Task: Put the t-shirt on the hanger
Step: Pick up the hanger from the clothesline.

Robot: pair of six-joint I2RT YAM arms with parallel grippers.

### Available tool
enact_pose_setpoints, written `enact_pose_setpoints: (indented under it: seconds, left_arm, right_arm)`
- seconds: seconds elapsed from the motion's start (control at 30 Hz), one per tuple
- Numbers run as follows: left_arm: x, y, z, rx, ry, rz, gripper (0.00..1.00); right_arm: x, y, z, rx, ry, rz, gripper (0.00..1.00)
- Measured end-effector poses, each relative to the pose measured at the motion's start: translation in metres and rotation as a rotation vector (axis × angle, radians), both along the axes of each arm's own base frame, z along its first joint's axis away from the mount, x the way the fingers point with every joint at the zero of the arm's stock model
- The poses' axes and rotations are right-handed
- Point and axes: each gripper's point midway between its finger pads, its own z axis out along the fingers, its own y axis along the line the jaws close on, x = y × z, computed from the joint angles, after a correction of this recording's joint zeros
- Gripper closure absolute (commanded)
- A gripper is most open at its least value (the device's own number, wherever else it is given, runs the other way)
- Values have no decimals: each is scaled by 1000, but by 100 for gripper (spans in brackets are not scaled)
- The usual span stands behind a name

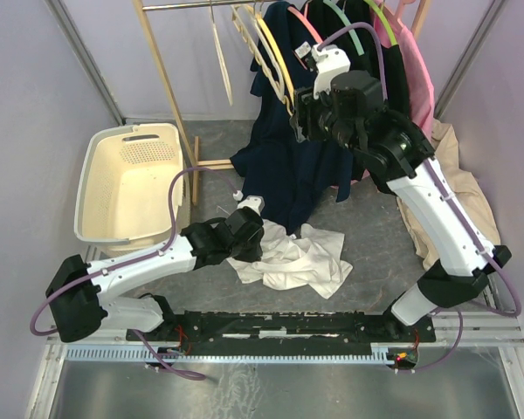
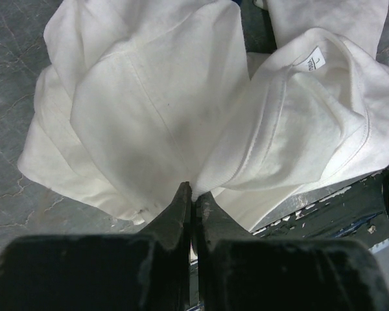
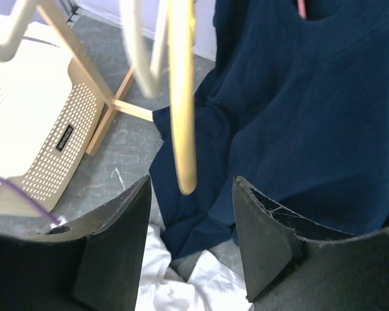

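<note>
Down low, pinching t-shirt (image 2: 149,110) edge in closed left gripper (image 2: 192,194); up high, loosely straddling hanger (image 3: 181,116) tip with parted right gripper (image 3: 191,188).

plain white crumpled cotton t-shirt (image 1: 297,257), unprinted, at 6 o'clock of the draped navy blue shirt (image 1: 288,166), also plain. slim yellow curved hanger (image 3: 181,97) beside a cream-white hanger (image 1: 223,74). cream plastic laundry basket (image 1: 127,188) at 9 o'clock, dotted with perforations. grey stone-like floor (image 1: 375,236), marble-veined. pink hanging garment (image 1: 415,74) at 1 o'clock.
</note>
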Motion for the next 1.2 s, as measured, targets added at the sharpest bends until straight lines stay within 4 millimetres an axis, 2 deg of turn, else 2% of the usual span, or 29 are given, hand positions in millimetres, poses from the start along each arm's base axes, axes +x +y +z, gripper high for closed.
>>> enact_pose_setpoints:
  seconds: [0.17,0.33,0.67,0.73,0.8,1.0,1.2]
  left_arm:
    - [0,0,0,0,0,0,97]
    - [0,0,0,0,0,0,97]
    - [0,0,0,0,0,0,97]
    - [0,0,0,1,0,0,97]
    - [0,0,0,1,1,0,97]
    - [0,1,-1,3,2,1,97]
    - [0,1,-1,6,4,1,97]
  right_arm:
    - [35,-6,-7,15,5,-25,46]
    - [61,-1,-13,35,15,-14,49]
    - [78,17,-25,62,32,54,50]
    - [81,20,-26,66,31,63,56]
    - [83,23,-27,67,28,68,69]
    - [88,29,-24,81,8,88,96]
    - [86,27,-18,90,-12,87,99]
